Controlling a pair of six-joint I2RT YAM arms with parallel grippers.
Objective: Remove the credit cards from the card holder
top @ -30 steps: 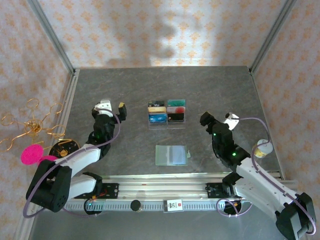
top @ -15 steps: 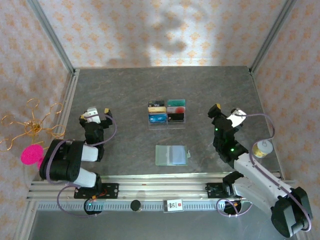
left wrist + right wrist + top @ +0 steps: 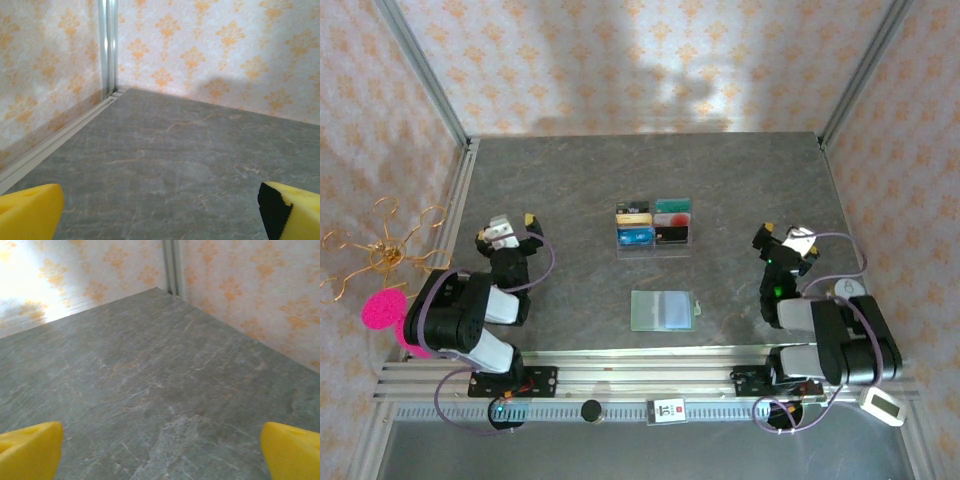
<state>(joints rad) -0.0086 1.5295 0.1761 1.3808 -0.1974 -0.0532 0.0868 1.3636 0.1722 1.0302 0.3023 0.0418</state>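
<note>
**A:** Where did the card holder [image 3: 663, 309] lie?

**B:** Nearest the arms' rail, unfolded flat on the table [image 3: 750, 180], about midway between the two arms. Nothing touched it. A small tab [image 3: 698, 309] stuck out at its right edge.

**A:** How would it have handled?

**B:** Light and floppy, I judged. It was thin and soft, and likely to slide on that smooth top if tugged from one side. The clear pockets looked slick. I'd have pinned the tab side with one gripper and pinched a card's edge with the other. Whether any card edge stood proud of a pocket was too small to tell.

**A:** And the grippers?

**B:** Farther out, well apart from it. The left gripper [image 3: 510, 228] was off to the left and the right gripper [image 3: 782, 238] off to the right. Both had their jaws spread wide and held nothing. The left wrist view had yellow fingertips [image 3: 30, 210] at its lower corners over bare table.

**A:** Beyond them?

**B:** A clear tray [image 3: 653, 250] of coloured cards [image 3: 670, 206], past the holder toward the back wall.
</note>
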